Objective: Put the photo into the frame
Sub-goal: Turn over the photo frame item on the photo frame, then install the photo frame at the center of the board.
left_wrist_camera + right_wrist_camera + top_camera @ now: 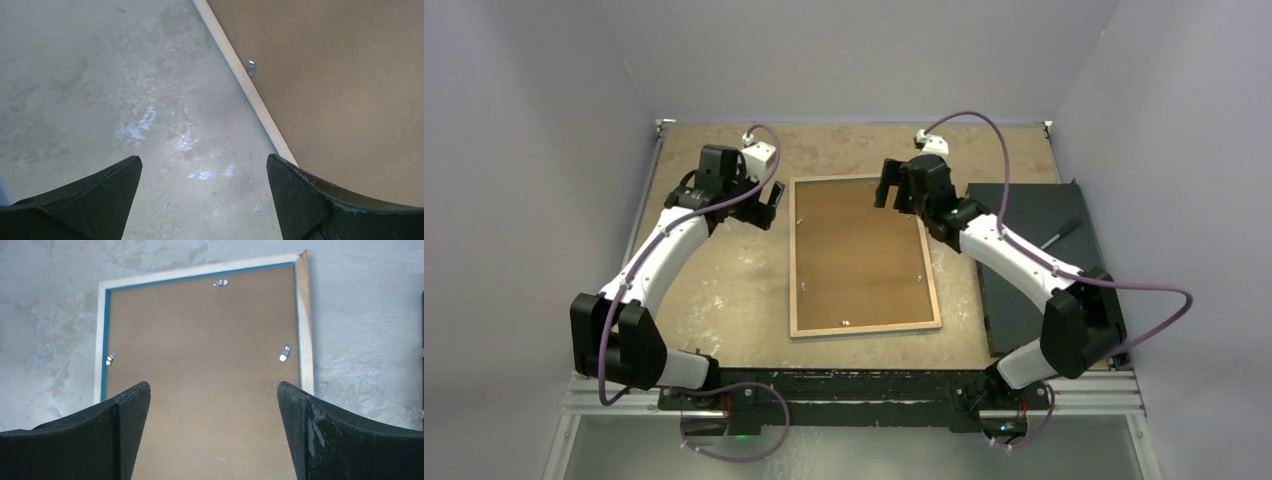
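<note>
Wood-rimmed frame point(792, 260) lies back-up mid-table in top view, left gripper point(767, 207) just off its far-left corner, right gripper point(892, 192) at its far-right corner; left wrist: jaws wide, empty, rim beside right finger; right wrist: jaws wide, empty, above brown backing board point(200, 390).

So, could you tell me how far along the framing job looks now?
Apparently done: the frame lies face down with the brown backing board seated inside its wooden rim. The photo is not visible, so whether it lies underneath cannot be told. In hand: nothing; the left gripper and right gripper are open and empty near the frame's far end. Possibly left: securing the metal tabs, whose state is unclear.
</note>
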### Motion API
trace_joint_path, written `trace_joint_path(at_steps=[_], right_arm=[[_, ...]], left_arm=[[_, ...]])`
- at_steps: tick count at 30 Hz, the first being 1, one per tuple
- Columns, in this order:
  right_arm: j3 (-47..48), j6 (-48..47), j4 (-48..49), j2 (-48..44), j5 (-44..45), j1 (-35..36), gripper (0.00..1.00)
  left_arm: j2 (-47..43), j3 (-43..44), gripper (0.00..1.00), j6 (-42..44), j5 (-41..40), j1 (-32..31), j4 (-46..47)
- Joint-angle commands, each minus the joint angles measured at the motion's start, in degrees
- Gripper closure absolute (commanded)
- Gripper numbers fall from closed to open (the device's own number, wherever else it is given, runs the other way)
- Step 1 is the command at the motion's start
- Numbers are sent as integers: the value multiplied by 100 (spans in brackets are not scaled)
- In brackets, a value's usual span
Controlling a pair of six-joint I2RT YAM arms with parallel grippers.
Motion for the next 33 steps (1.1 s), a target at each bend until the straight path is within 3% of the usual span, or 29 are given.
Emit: trace_joint_path(at_steps=[1,6,17,25,33], right_arm=[[-131,294,162,-241,-637,-588,1],[-436,442,118,-274,-747,-912,1],[-907,724,-62,-505,-1003,-1017,1],[-795,735,-596,-510,-784,-1065,1],[-1624,963,-366,-964,-1396,-1996,1]], left_arm=[[7,702,5,-93,-1137,10,-214],[67,820,0,30,-1714,3,-395],[-33,541,0,95,-608,154,-766],[90,309,0,89,-364,260,-840],[256,-117,3,383,-98,289,-745]])
